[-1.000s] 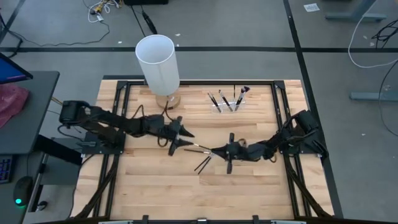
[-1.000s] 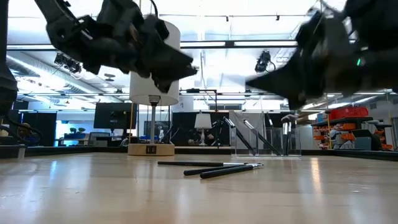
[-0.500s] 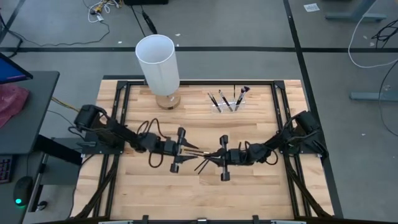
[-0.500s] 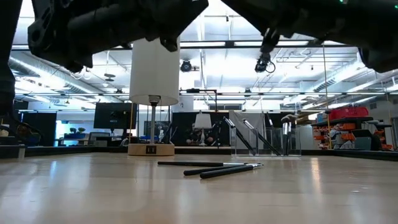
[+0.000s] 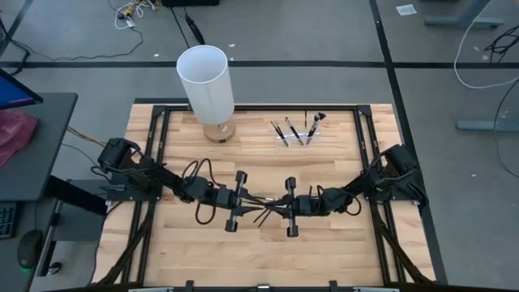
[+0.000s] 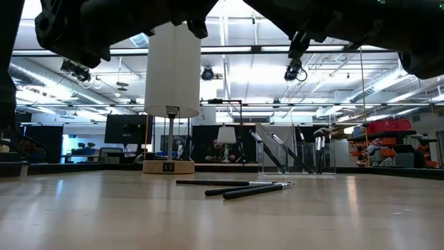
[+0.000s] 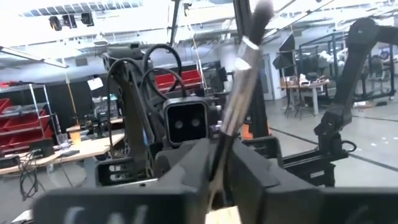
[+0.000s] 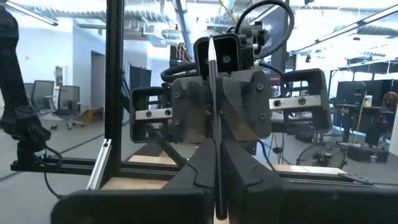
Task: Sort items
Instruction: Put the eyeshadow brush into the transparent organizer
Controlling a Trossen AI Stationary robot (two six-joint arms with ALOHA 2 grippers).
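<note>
High view first: a brush (image 5: 261, 200) is held up off the table (image 5: 324, 243) near its middle, caught between 2 grippers that are pointed nose to nose. The left gripper (image 5: 247, 199) is seen in its own wrist view with the fingers (image 7: 249, 171) pinched on the shaft, silver collar and bristles sticking out past them. The right gripper (image 5: 280, 204) is clamped shut on a thin dark handle (image 8: 213, 112) in its wrist view. It looks like the same brush gripped at both ends, though that can't be told for sure.

A few loose sticks (image 6: 236, 186) are lying crossed on the wood right under the meeting point. More brushes are already parked in the clear holder (image 5: 293, 134) toward the back, with the tall white cylinder (image 5: 207, 81) off to the back left.

Stuff that could go wrong from here, as a guess:
- If both arms are pulled apart while both grips are tight, a shaft this thin could be bent or snapped.
- If 1 side is let go before the other grip is solid, the brush could be dropped onto the loose sticks and the pile scattered.
- The 2 grippers are very close together, so a small misjudged move could get them knocked into each other.
</note>
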